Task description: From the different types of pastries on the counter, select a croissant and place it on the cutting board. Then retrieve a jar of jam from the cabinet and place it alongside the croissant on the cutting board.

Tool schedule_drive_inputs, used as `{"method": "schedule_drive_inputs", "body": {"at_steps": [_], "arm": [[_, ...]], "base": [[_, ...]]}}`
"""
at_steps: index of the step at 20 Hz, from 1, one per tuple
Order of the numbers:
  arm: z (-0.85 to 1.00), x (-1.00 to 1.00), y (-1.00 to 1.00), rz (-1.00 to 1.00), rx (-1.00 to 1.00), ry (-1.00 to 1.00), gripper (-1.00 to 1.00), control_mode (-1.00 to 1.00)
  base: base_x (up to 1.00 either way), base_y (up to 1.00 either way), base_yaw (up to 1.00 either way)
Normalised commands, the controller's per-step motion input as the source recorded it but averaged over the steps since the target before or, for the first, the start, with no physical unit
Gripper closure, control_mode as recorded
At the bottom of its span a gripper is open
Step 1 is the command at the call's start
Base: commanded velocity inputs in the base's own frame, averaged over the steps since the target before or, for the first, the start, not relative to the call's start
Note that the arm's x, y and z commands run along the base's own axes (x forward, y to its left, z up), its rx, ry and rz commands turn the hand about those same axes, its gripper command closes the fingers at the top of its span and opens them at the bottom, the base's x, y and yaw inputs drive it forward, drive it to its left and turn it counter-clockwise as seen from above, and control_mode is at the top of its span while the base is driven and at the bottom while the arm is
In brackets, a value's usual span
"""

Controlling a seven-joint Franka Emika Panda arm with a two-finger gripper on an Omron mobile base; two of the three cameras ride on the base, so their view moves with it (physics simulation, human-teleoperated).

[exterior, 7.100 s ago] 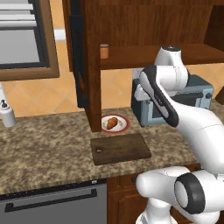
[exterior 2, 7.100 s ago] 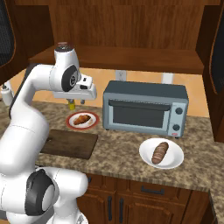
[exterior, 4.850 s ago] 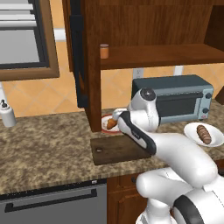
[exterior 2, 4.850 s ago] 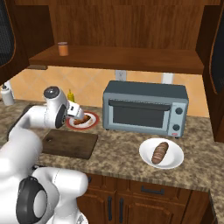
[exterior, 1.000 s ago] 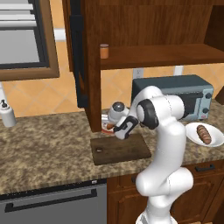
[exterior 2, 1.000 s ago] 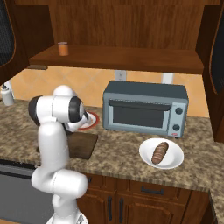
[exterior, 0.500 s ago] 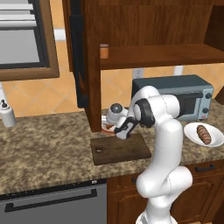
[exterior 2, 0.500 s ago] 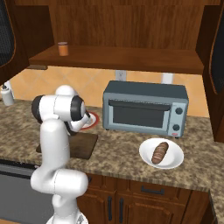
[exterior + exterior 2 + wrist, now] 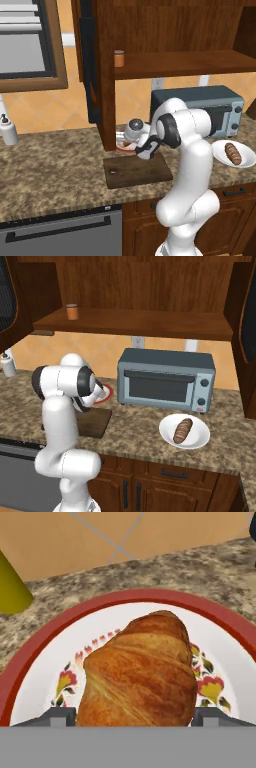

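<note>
In the hand view the golden-brown croissant (image 9: 142,672) lies on a red-rimmed white plate (image 9: 45,647), and my gripper (image 9: 134,718) is shut on it, one dark fingertip pressed to each side. From the left base view the gripper (image 9: 139,148) reaches low over that plate (image 9: 121,145), just behind the dark cutting board (image 9: 137,170), which is bare. The orange-brown jar of jam (image 9: 118,58) stands on the open cabinet shelf (image 9: 180,64); it shows again as the jar (image 9: 72,311) in the right base view. A darker oblong pastry (image 9: 232,153) rests on a white plate at the right.
A grey toaster oven (image 9: 205,107) stands on the granite counter (image 9: 50,170) right of the arm. A white bottle (image 9: 8,131) is at the far left. A tall cabinet panel (image 9: 102,80) hangs above the counter and hides part of the red plate in the left base view. An olive-yellow object (image 9: 10,587) stands behind the plate.
The fingers have closed in from wide open onto the croissant's sides. The arm has hardly moved, and the croissant is still over its plate.
</note>
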Motion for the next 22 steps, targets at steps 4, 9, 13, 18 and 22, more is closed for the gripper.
{"method": "schedule_drive_inputs", "body": {"at_steps": [4,9,13,18,22], "arm": [[0.14,-0.80,-0.04,0.04,0.00,0.00,1.00,-1.00],[0.57,-0.55,-0.09,0.03,0.02,-0.08,1.00,-1.00],[0.93,-0.19,-0.17,0.00,0.01,-0.17,1.00,-1.00],[0.69,-0.72,-0.03,0.04,0.00,-0.07,1.00,-1.00],[0.19,-1.00,0.00,0.09,0.00,0.00,1.00,-1.00]], "base": [[0.00,0.00,0.00],[0.00,0.00,0.00],[0.00,0.00,0.00],[0.00,0.00,0.00],[0.00,0.00,0.00]]}}
